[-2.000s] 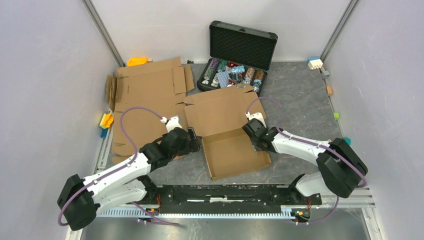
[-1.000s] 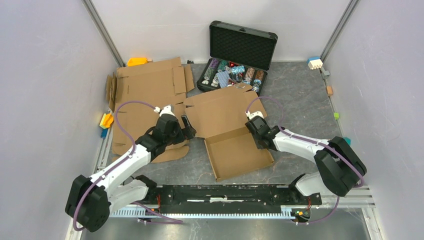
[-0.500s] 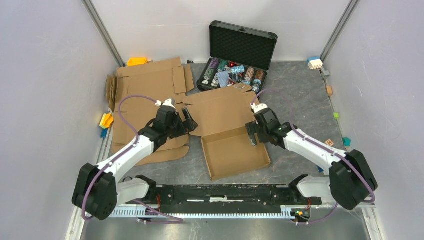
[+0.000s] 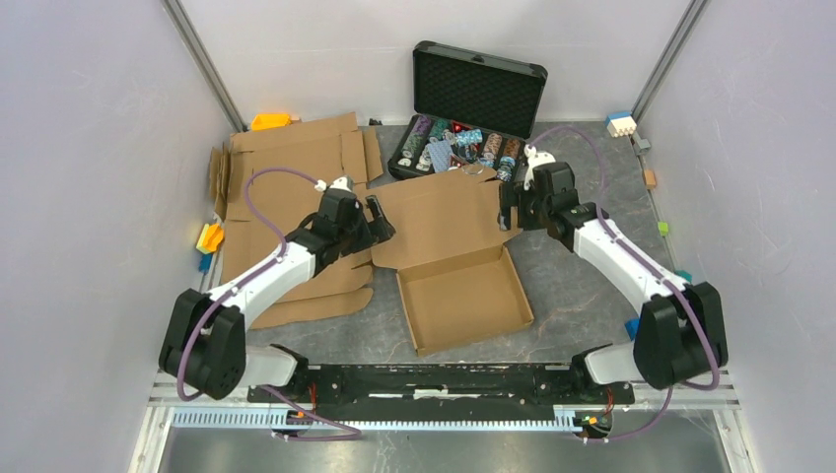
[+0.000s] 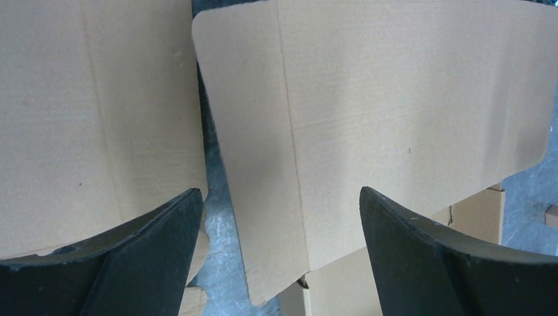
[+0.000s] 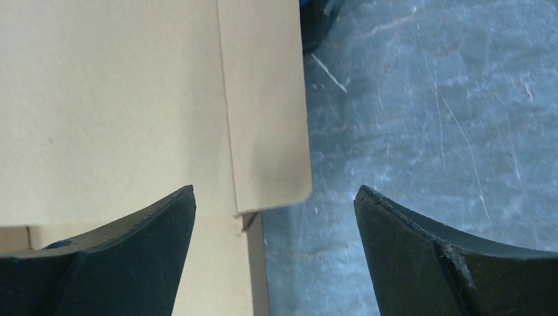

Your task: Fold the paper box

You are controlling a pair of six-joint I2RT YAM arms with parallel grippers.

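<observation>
The paper box (image 4: 461, 307) is a brown tray in the middle of the table, with its lid panel (image 4: 439, 217) lying open and flat behind it. My left gripper (image 4: 380, 219) hangs open over the lid's left side flap (image 5: 250, 164), and nothing is between its fingers (image 5: 154, 253). My right gripper (image 4: 505, 205) is open too, above the lid's right side flap (image 6: 263, 105), with grey table showing beside that flap. Neither gripper holds anything. In both wrist views the tray's corner shows just below the flap.
A black case (image 4: 473, 94) with colourful chips stands open right behind the lid. Flat cardboard sheets (image 4: 286, 177) cover the table's left side, close to my left arm. Small coloured blocks (image 4: 620, 122) lie along the side walls.
Both arms have moved away from the tray's sides to the lid's side flaps farther back. The right gripper has opened. The tray has hardly shifted.
</observation>
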